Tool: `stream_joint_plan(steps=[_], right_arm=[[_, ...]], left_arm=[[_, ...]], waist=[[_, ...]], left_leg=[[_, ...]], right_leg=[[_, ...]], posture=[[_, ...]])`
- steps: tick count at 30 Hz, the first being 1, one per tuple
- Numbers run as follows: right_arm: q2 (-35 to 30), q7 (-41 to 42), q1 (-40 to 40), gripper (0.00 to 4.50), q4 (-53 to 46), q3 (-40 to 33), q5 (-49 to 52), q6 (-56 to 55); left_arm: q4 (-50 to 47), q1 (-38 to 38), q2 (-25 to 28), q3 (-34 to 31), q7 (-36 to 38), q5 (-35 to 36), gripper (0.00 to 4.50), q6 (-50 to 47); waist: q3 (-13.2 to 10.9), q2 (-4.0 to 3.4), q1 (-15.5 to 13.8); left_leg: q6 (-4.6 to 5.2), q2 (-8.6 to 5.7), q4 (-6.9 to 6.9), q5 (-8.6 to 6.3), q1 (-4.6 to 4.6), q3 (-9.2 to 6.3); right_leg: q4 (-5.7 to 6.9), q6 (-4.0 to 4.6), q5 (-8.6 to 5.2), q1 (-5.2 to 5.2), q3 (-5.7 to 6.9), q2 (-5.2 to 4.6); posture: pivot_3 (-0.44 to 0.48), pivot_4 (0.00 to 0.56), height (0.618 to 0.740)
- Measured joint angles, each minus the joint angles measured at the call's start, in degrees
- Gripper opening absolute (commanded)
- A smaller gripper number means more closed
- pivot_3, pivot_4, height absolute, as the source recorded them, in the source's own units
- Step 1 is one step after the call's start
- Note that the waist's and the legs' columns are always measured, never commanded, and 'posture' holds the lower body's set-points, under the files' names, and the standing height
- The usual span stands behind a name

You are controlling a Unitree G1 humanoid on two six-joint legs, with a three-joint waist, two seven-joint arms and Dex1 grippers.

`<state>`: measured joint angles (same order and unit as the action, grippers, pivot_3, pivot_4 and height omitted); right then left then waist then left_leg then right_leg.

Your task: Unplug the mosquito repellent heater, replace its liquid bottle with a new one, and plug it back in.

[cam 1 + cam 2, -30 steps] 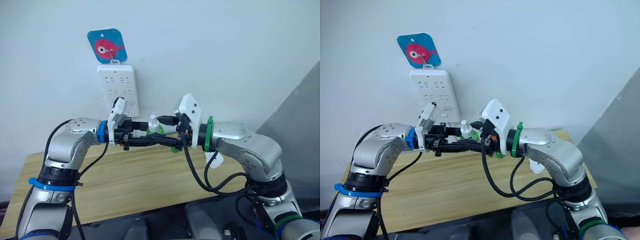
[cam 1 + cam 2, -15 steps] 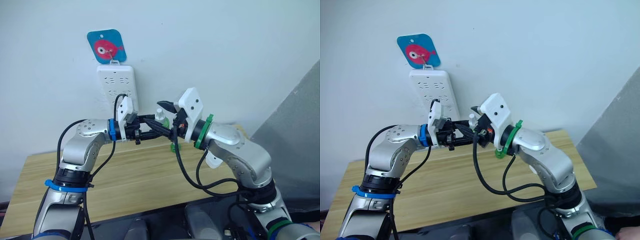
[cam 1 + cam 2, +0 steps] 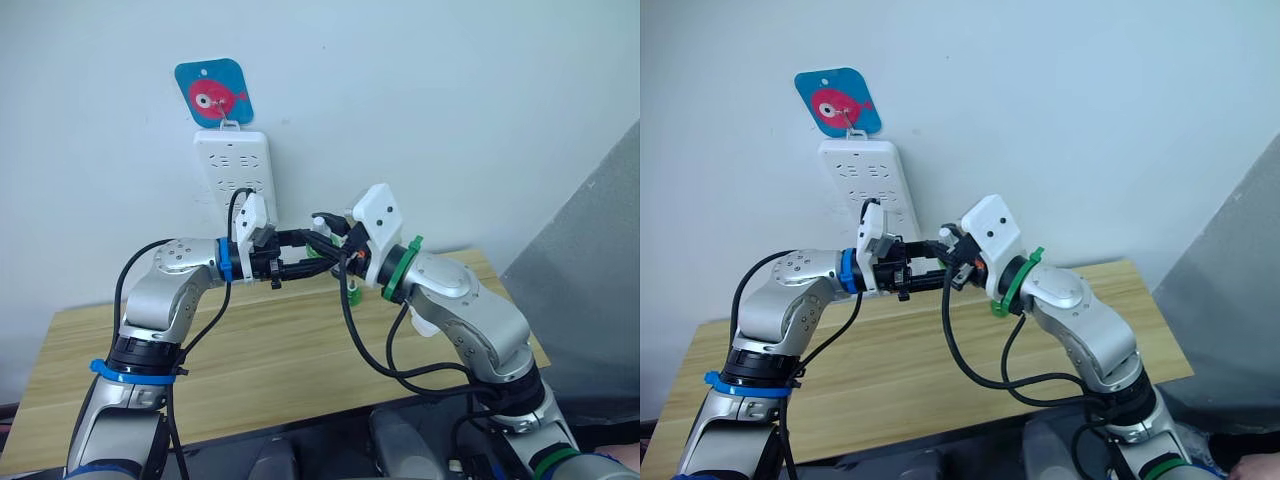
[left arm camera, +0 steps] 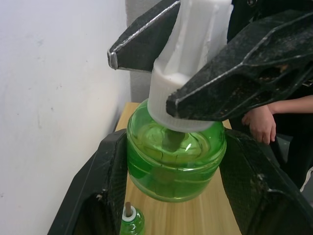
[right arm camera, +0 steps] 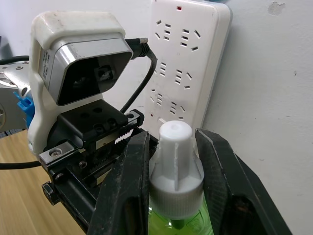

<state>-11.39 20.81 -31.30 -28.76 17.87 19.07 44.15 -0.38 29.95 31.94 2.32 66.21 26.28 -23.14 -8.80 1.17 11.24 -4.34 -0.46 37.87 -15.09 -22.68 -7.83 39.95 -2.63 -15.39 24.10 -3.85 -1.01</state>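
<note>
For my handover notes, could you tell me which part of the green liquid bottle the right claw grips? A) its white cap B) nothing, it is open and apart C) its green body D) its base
A: in the left wrist view the right claw closes on the white cap of the green liquid bottle, while the left claw clamps the green body.

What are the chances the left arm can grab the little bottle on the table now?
Probably not yet. Its jaws are shut on the green bottle, whose white cap the right jaws pinch; the little bottle sits below on the table.
</note>
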Motion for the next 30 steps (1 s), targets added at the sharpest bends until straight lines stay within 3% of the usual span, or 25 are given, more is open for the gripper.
stream_joint_plan(steps=[3,9,13,18,25,30], right_arm=[[-3.28,7.8,-1.77,1.05,2.85,-1.21,2.66,-1.6],[-13.77,34.41,-12.53,1.05,14.86,-1.08,8.92,-6.78],[-15.68,40.85,-15.61,1.05,17.97,-0.97,9.85,-6.12],[-15.23,39.82,-14.16,2.74,17.71,-2.46,9.76,-6.21],[-13.58,25.29,-6.85,2.75,7.41,-10.5,9.15,-4.17],[-10.73,14.76,2.09,2.75,-2.62,-7.86,4.56,-4.13]], left_arm=[[-0.08,-0.01,1.17,0.39,2.64,0.14,2.34,0.04],[-1.96,0.01,2.47,2.0,7.99,1.01,2.34,1.64],[-2.44,-0.09,2.02,2.58,8.23,1.52,2.34,2.17],[-2.54,-1.43,2.09,1.54,5.9,1.64,2.34,2.24],[-2.54,-4.31,1.53,0.33,1.33,1.51,2.34,1.98],[-2.52,-5.64,-0.22,0.36,-2.78,-0.22,2.34,2.37]], waist=[[0.0,0.0,0.01],[-0.01,-0.01,0.04],[-0.01,-0.01,0.01],[-0.01,-0.01,-0.04],[-0.01,-0.01,-0.22],[-0.03,-0.04,-0.14]], left_leg=[[0.0,-0.02,0.01,0.0,0.03,0.03],[0.05,0.0,-0.01,-0.03,0.14,0.02],[0.05,0.02,-0.02,-0.03,0.15,0.01],[0.05,0.01,0.0,-0.03,0.14,0.0],[0.05,0.01,-0.02,-0.03,0.1,-0.01],[0.06,0.0,0.0,-0.03,0.12,0.06]], right_leg=[[-0.01,0.0,0.0,-0.04,0.0,0.01],[-0.07,-0.01,-0.01,-0.16,0.03,0.02],[-0.06,-0.01,-0.01,-0.15,0.03,0.03],[-0.05,-0.01,-0.01,-0.14,0.01,0.01],[-0.06,-0.05,-0.03,-0.12,-0.02,-0.03],[0.0,-0.06,-0.04,-0.11,-0.09,-0.01]], posture=[[-0.186,0.109,0.74],[-0.172,0.102,0.74],[-0.168,0.101,0.74],[-0.177,0.105,0.74],[-0.189,0.114,0.74],[-0.207,0.128,0.74]])
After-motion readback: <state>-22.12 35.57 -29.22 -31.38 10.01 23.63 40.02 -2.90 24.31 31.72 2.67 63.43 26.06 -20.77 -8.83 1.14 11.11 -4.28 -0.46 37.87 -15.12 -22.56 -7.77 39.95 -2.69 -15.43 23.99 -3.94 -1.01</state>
